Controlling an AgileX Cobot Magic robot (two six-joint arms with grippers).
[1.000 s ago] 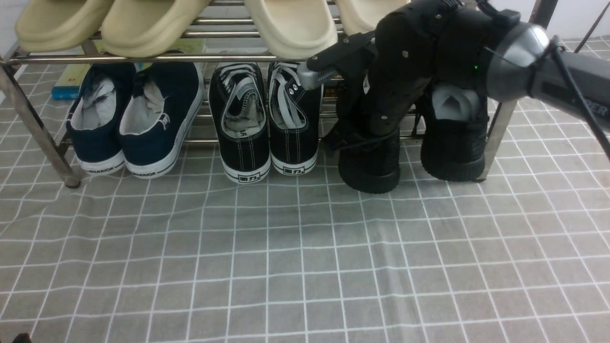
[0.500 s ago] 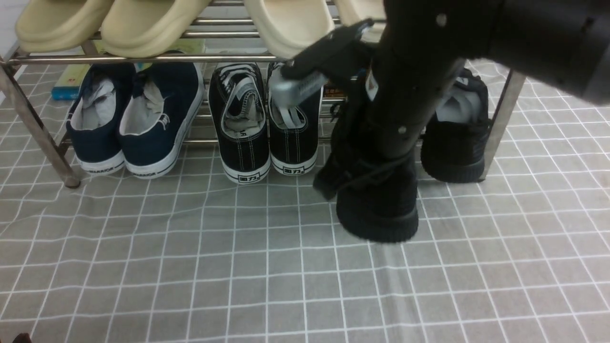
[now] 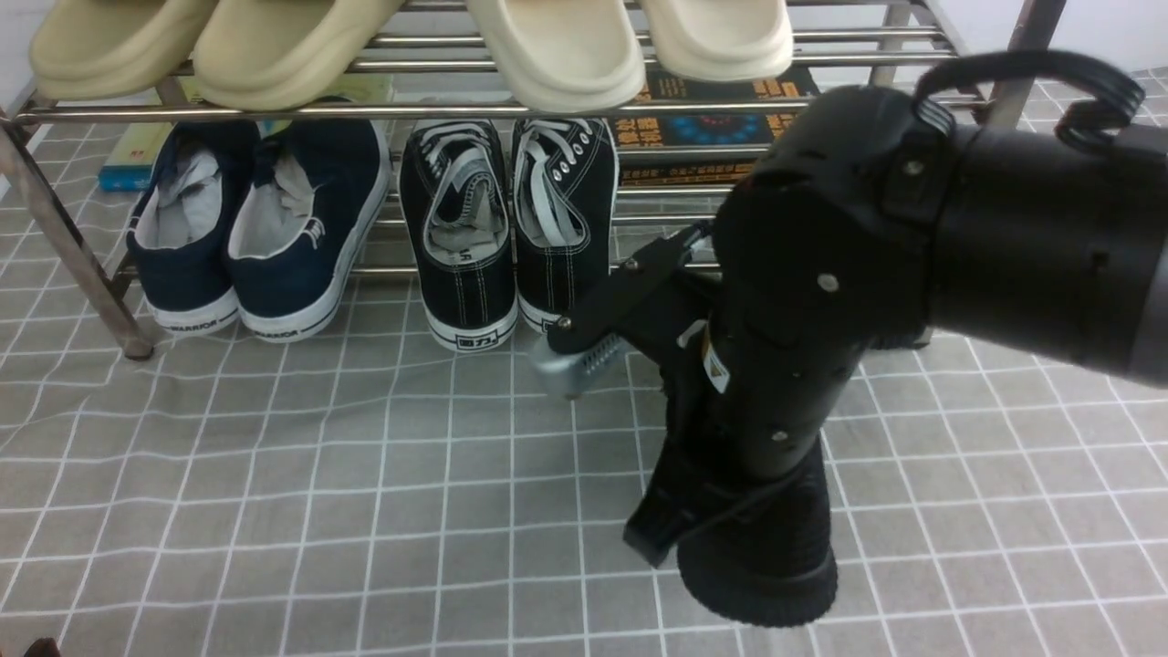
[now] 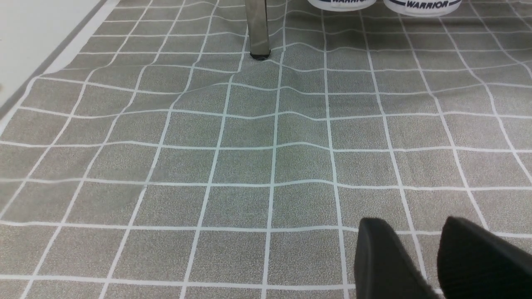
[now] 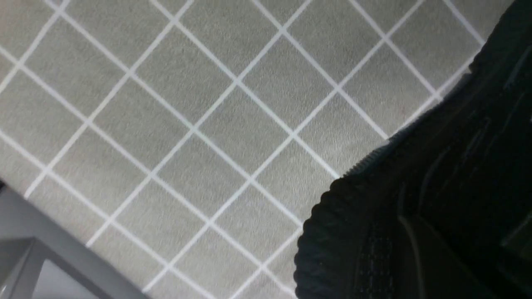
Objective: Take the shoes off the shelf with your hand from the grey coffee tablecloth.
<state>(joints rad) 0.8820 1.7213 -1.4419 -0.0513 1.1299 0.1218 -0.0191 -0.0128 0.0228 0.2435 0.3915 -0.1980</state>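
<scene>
One all-black shoe (image 3: 766, 566) hangs heel-down from my right gripper (image 3: 584, 360), low over the grey coffee tablecloth (image 3: 274, 474) in front of the shelf (image 3: 274, 111). The gripper is shut on the shoe's upper, and its grey ridged wrist camera sticks out to the left. The right wrist view shows the shoe's ribbed sole (image 5: 332, 249) over the cloth (image 5: 187, 104). The bulky right arm hides the other black shoe. My left gripper (image 4: 424, 245) hovers open above the cloth (image 4: 208, 145), with nothing between its fingers. It lies near the shelf leg (image 4: 257, 29).
On the lower tier stand black canvas shoes with white soles (image 3: 506, 228) and navy shoes (image 3: 255, 219). Beige slippers (image 3: 547, 46) fill the top tier. A book (image 3: 712, 128) lies at the back of the lower tier. The table's edge (image 5: 41, 249) shows in the right wrist view.
My right arm has drawn back from the shelf toward the camera, taking the black shoe off the lower tier and out over the cloth.
</scene>
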